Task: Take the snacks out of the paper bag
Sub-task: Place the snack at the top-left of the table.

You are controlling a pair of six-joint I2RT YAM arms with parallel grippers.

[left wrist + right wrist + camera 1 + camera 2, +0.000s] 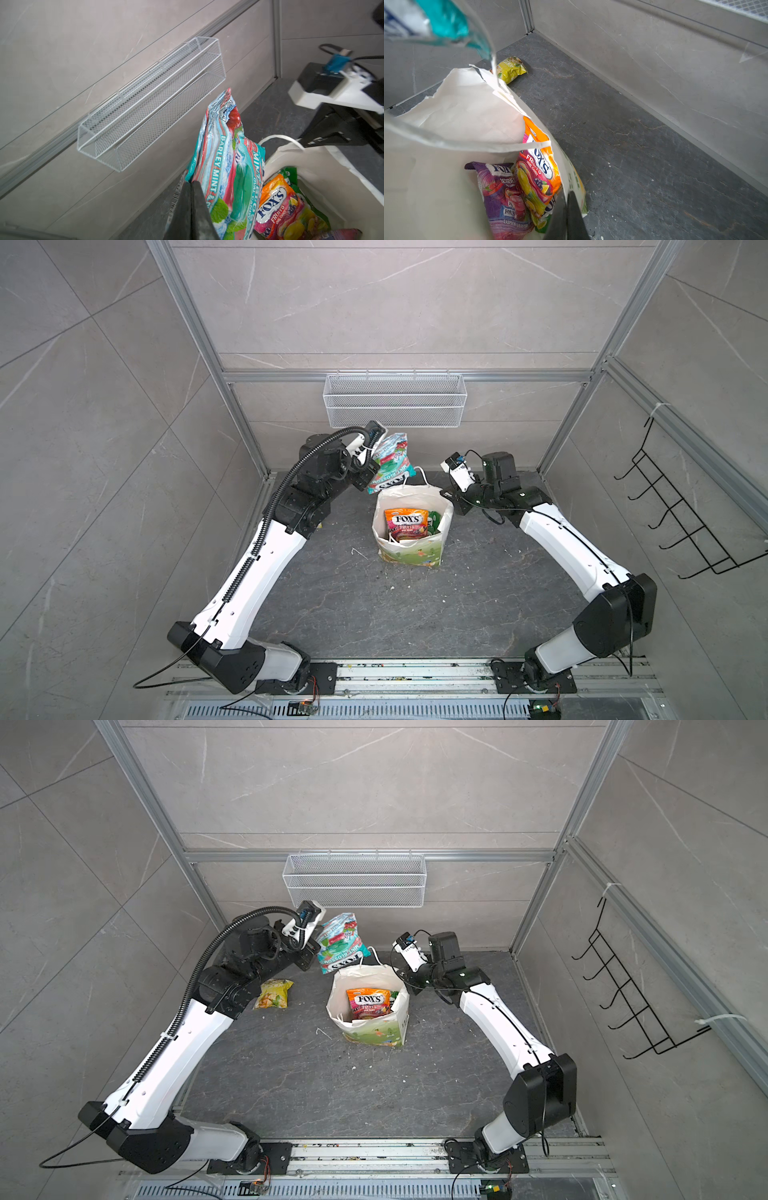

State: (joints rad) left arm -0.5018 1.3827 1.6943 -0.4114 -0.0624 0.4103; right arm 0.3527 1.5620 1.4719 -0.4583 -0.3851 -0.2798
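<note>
Yellow packet (273,994) lies flat on the tabletop (332,1094), left of the paper bag (409,553). Left gripper (191,184) is clamped on a teal-red packet (392,464), lifted above the bag's far rim. We note the bag upright, mid-table, with orange packet (405,522), purple packet (502,193) and green packet (436,520) inside. Right gripper (568,199) is pinched on the bag's right rim.

Bright, even, diffuse light from overhead; shadows soft, faint beside white paper carrier bag (409,556). Top views sharp w/ wide-angle bend at edges. Right wrist view: teal-red glossy candy packet (446,20) near lens, v. blurred.
</note>
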